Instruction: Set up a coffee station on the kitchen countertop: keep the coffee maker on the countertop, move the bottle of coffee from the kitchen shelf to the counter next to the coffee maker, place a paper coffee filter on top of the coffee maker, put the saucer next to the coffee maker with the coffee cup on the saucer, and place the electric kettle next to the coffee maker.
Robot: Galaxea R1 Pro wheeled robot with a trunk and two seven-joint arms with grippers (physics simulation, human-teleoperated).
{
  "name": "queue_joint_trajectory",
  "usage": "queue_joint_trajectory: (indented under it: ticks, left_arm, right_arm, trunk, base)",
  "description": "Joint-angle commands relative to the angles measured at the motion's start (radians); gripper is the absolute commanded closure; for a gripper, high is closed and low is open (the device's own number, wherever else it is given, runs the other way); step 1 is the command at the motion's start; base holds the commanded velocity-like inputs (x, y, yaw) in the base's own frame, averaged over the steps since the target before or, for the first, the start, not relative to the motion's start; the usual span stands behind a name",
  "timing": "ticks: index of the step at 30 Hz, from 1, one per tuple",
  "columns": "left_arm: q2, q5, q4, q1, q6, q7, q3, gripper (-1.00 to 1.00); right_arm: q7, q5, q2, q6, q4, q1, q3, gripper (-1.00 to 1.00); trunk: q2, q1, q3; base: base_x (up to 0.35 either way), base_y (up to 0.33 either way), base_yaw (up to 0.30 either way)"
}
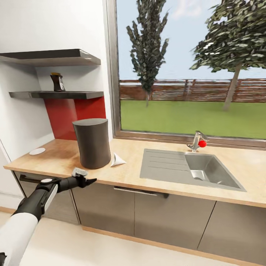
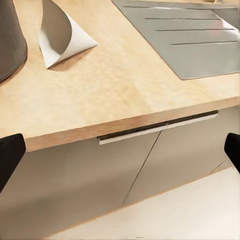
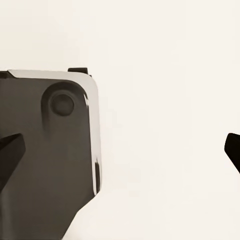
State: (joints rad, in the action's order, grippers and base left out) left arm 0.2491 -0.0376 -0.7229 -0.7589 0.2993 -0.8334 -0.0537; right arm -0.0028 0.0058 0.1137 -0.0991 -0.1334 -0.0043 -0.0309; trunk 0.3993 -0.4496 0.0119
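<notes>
**Left arm reaching toward the counter edge, paper filter lying beside the coffee maker**

In the head view, the left gripper is hovering at about 7 o'clock, level with the front edge of the wooden countertop, just below the coffee maker. The coffee maker, a dark cylinder, is standing upright on the counter left of centre. A white paper coffee filter is lying on its side just to the right of it; I cannot tell whether they are touching. A white saucer is sitting near the counter's left end at 9 o'clock, well apart from the coffee maker. The bottle of coffee is standing on the lower wall shelf at 10 o'clock. A steel sink with a tap is lying to the right, under the window.

The left wrist view is adding closer detail: the filter is showing as an open cone, with a cabinet handle under the counter lip. Its two dark fingertips are sitting wide apart at the frame edges, holding nothing.

The right wrist view is looking down at pale floor and a dark part of the robot; the right gripper is likewise spread wide and empty.
</notes>
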Motion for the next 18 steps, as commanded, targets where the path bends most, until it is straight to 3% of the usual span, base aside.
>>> queue_joint_trajectory:
  ticks: [1, 10, 18]
  left_arm:
    - [0.000, -0.014, -0.001, 0.001, 0.006, -0.015, -0.004, -1.00]
    - [0.000, -0.089, -0.002, 0.006, -0.001, -0.034, -0.004, -1.00]
    - [0.001, -0.098, -0.003, 0.005, -0.003, -0.035, -0.010, -1.00]
  right_arm:
    - [0.000, 0.001, 0.000, -0.004, 0.001, 0.000, -0.003, -1.00]
    - [0.002, -0.001, 0.000, -0.004, 0.002, 0.000, -0.003, -1.00]
    - [0.000, -0.003, 0.000, -0.004, 0.003, 0.000, -0.007, -1.00]
  trunk:
    - [0.001, 0.000, 0.000]
    - [0.001, 0.000, 0.000]
    - [0.001, 0.000, 0.000]
  base:
    - [0.000, 0.000, -0.003]
    - [0.004, 0.000, -0.001]
    - [0.223, 0.070, -0.021]
